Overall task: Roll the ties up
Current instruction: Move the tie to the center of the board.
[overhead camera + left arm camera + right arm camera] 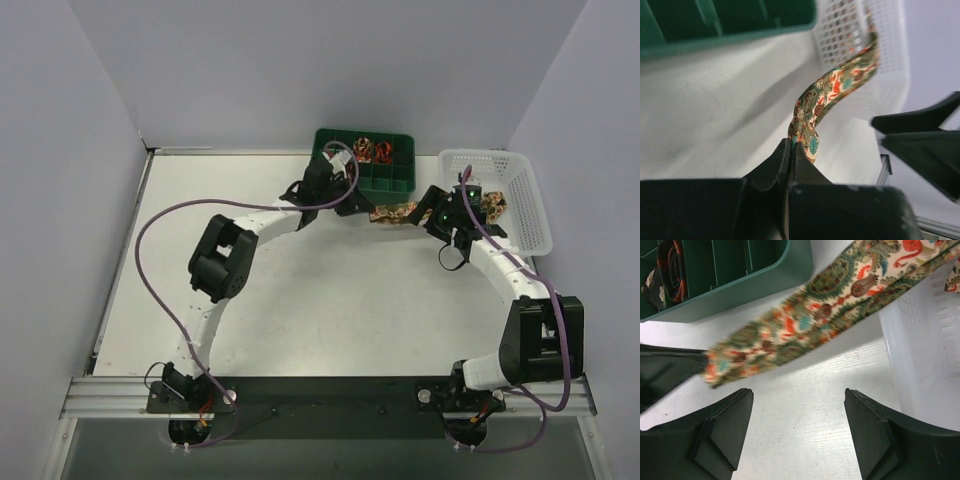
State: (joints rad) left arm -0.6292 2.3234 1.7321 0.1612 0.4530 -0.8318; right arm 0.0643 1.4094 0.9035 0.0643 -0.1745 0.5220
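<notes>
White table (pixel 330 300): green compartment tray (pixel 392 187) at far edge, centre; white perforated basket (pixel 525 215) just beside it, toward far-right corner. Both sit flat on tabletop.

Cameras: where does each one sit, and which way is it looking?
Top external: above and behind the robot, looking down on the table, green tray, white basket, left arm and right arm.
Left wrist: on the left arm, looking along its left end effector, shut on the patterned tie, toward the basket.
Right wrist: on the right arm, looking down past its open right end effector at the tie.
Shared: both wrist views show the same tie, tray and basket.
</notes>
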